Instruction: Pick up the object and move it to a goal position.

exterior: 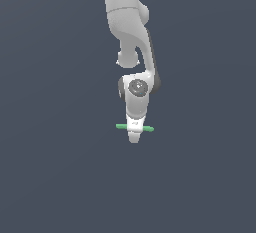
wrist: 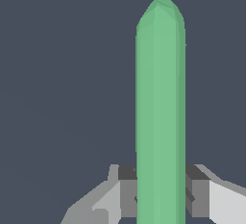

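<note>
1. You see the green rod [exterior: 147, 128] lying crosswise behind the lower end of the arm in the exterior view, with one short end showing on that view's left of the gripper [exterior: 134, 138] and a slightly longer end on that view's right.
2. The rod tilts a little there: its end toward the exterior view's right sits a touch lower than the other.
3. In the wrist view you look along the rod [wrist: 160, 112]; it runs away from the camera as one broad green bar to a rounded, faceted tip.
4. The gripper [wrist: 161, 196] is clamped on the rod: a dark pad [wrist: 128, 192] presses against one flank and its twin meets the other flank, with no gap visible on either side (the lighter finger bodies spread outward behind the pads).
5. The hold lies near the rod's middle, since both ends stick out past the fingers in the exterior view.
6. Around the rod you see only flat slate-blue ground [exterior: 50, 177]; you cannot tell from either view whether the rod touches it or hangs clear.
7. The white arm [exterior: 131, 32] comes down from the top of the exterior view, its wrist pointing downward over the rod.
</note>
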Controlling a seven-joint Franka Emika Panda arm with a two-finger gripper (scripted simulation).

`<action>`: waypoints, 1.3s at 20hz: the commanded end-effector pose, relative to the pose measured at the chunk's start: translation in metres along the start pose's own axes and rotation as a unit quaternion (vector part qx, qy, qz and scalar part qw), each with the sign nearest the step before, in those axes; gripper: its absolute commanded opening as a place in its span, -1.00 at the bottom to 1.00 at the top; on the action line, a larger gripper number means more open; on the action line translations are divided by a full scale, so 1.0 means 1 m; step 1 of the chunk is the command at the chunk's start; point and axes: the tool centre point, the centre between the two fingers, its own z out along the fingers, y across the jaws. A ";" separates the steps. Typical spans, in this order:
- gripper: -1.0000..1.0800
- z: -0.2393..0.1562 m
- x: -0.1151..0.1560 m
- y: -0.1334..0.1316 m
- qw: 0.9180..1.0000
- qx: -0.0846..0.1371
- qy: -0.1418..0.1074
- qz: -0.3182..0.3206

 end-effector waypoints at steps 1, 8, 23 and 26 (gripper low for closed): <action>-1.00 0.000 0.000 0.000 1.000 0.000 0.000 0.000; -1.00 0.000 0.000 0.000 1.000 0.000 0.000 0.000; -1.00 -0.042 -0.032 0.046 1.000 0.000 0.001 0.000; -1.00 -0.058 -0.043 0.063 1.000 0.000 0.001 0.000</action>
